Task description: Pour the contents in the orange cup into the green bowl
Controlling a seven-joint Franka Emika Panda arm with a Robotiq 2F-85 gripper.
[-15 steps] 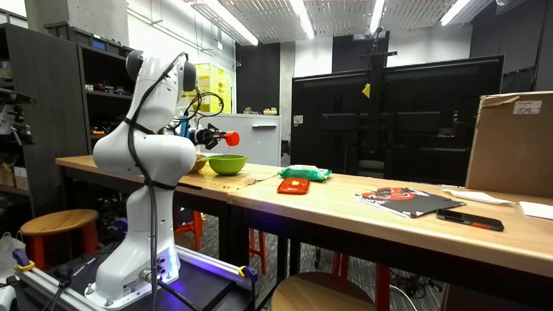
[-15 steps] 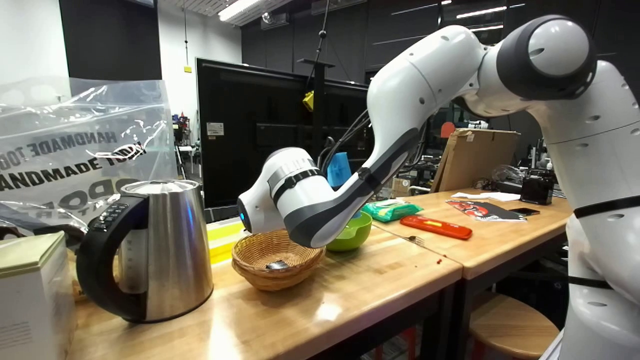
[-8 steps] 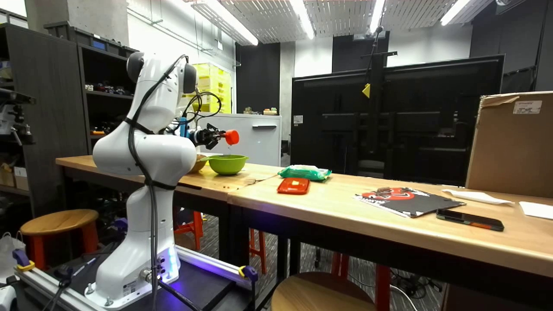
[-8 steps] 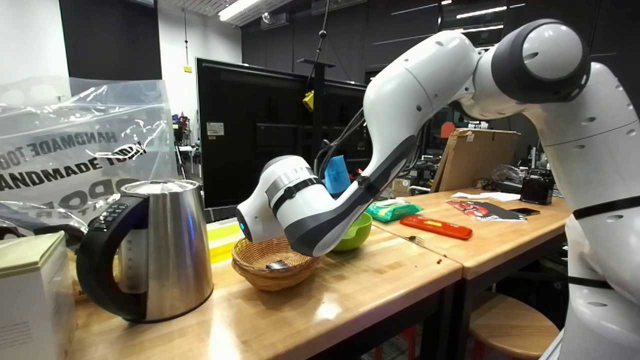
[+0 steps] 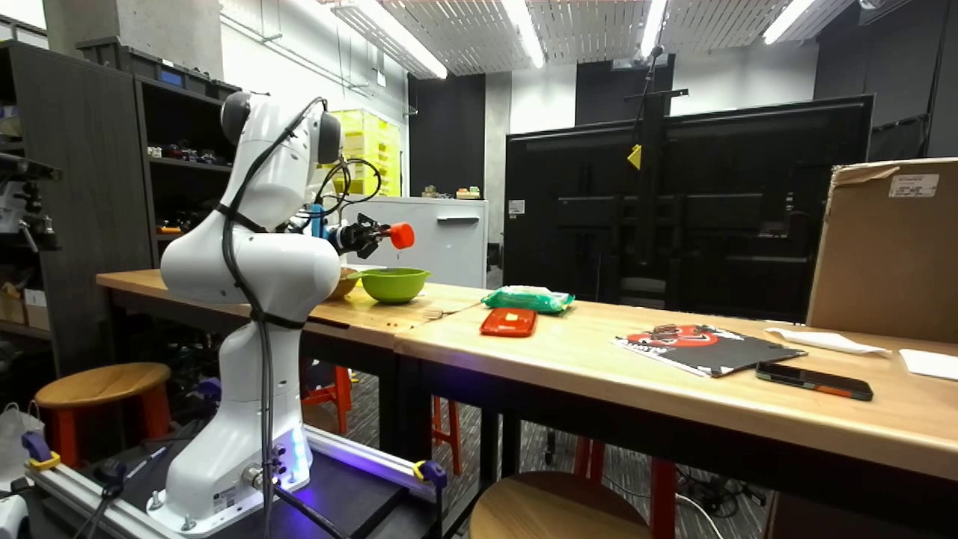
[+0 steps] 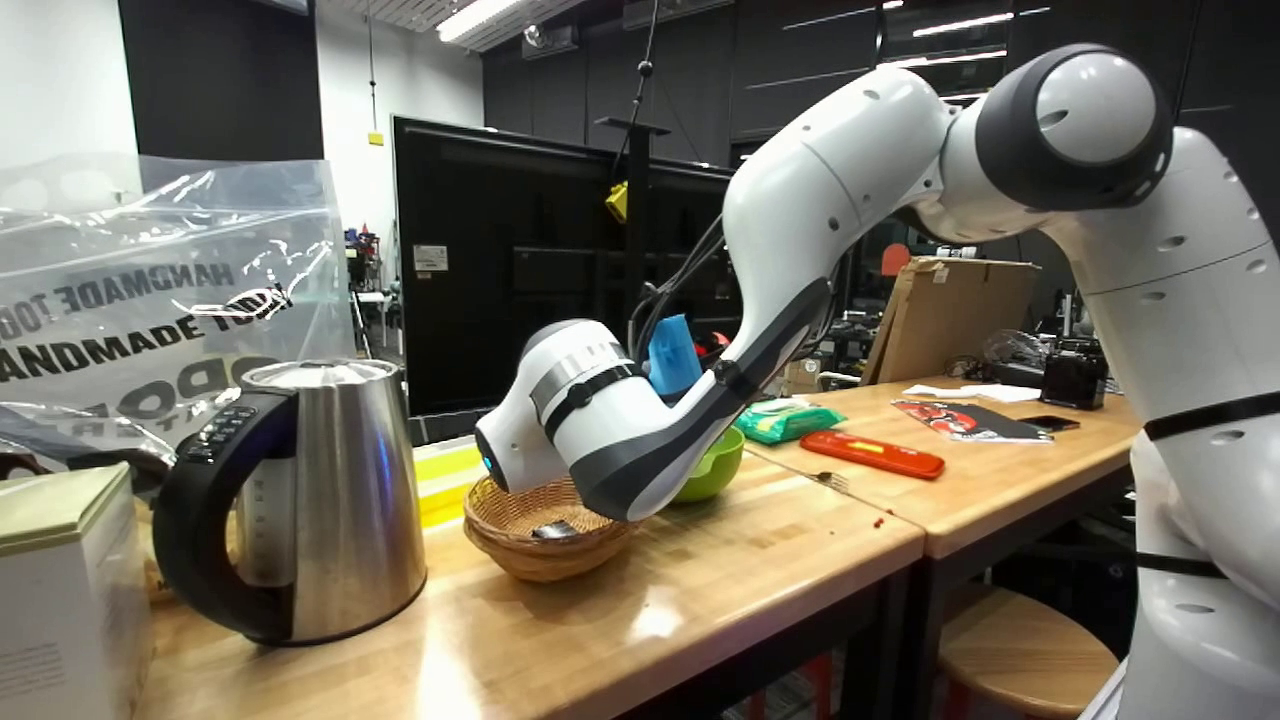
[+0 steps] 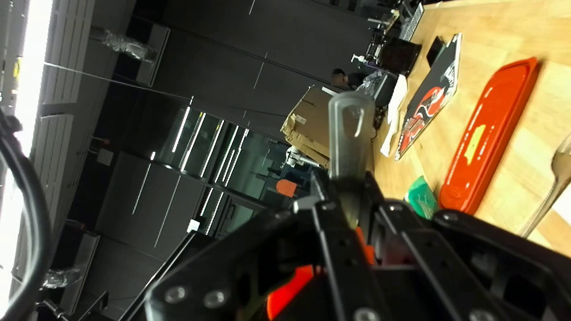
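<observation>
The orange cup [image 5: 402, 236] is held tilted above the green bowl [image 5: 394, 284] in an exterior view. A thin clear trickle falls from it toward the bowl. My gripper [image 5: 382, 234] is shut on the cup's handle. In the wrist view the gripper [image 7: 345, 189] clamps a grey translucent handle [image 7: 350, 133], and parts of the orange cup [image 7: 290, 290] show behind the fingers. In an exterior view the arm hides the gripper and part of the green bowl [image 6: 718, 468]. The inside of the cup and of the bowl is hidden.
A wicker basket [image 6: 545, 545] stands beside the bowl, close under the arm. A steel kettle [image 6: 345, 500] stands further along. A fork [image 6: 828, 479], a flat red case [image 6: 870, 453], a green packet [image 6: 785, 418] and a dark folder [image 5: 696, 346] lie on the table.
The arm's elbow and wrist have lowered slightly in an exterior view. The cup is still above the bowl, and the trickle beneath it continues. The bowl has not moved.
</observation>
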